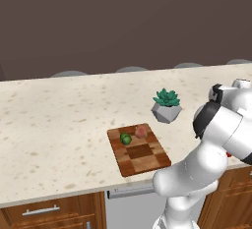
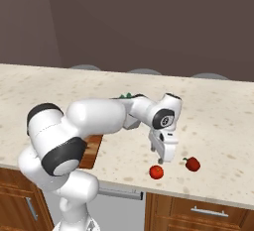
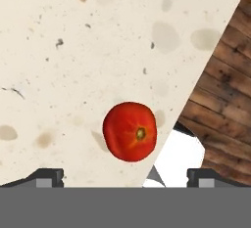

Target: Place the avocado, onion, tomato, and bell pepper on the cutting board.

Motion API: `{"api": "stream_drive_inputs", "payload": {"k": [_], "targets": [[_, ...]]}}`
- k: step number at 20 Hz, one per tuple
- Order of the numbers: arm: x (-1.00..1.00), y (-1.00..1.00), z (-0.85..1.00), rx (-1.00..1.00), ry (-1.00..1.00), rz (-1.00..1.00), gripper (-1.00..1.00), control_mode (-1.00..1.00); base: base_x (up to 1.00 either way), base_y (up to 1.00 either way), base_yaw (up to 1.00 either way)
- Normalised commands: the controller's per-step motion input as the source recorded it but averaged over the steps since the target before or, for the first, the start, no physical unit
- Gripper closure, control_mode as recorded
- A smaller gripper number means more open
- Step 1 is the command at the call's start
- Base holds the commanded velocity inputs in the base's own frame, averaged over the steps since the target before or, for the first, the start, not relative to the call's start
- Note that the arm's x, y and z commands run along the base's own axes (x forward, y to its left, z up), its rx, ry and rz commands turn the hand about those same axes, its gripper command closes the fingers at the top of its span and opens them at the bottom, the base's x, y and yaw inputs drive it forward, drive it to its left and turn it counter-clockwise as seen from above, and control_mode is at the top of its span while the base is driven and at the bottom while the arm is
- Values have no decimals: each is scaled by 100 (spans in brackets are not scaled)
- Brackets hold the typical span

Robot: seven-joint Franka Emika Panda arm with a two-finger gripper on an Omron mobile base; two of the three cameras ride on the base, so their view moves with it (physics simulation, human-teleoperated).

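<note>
Tomato [image 3: 130, 131] near counter [image 3: 98, 51] edge, seemingly under open tool [image 2: 158, 158].

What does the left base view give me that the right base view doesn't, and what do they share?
Left base view alone: the avocado and the onion lying on the cutting board, and the whole of the teal plant in its grey pot behind the board.

Right base view alone: the tomato in full and the bell pepper on the counter near its front edge, with the open hand just above the tomato.

Shared: the speckled counter, the white arm, and the board, of which the right base view catches a corner beside the arm.
</note>
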Motion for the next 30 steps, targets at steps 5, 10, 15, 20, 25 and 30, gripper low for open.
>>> {"api": "stream_drive_inputs", "payload": {"k": [5,10,15,20,25,30], "targets": [[0,-8,-19,-1,2,-13,-100,-100,0,0,0],[-7,-5,-20,0,2,-10,-100,-100,0,0,0],[-20,0,-24,-1,2,-8,-100,-100,0,0,0],[-11,2,-24,-2,4,-4,-100,-100,0,0,0],[1,19,-7,-3,0,0,-100,-100,0,0,0],[0,0,0,0,-1,0,-100,-100,0,0,0]]}}
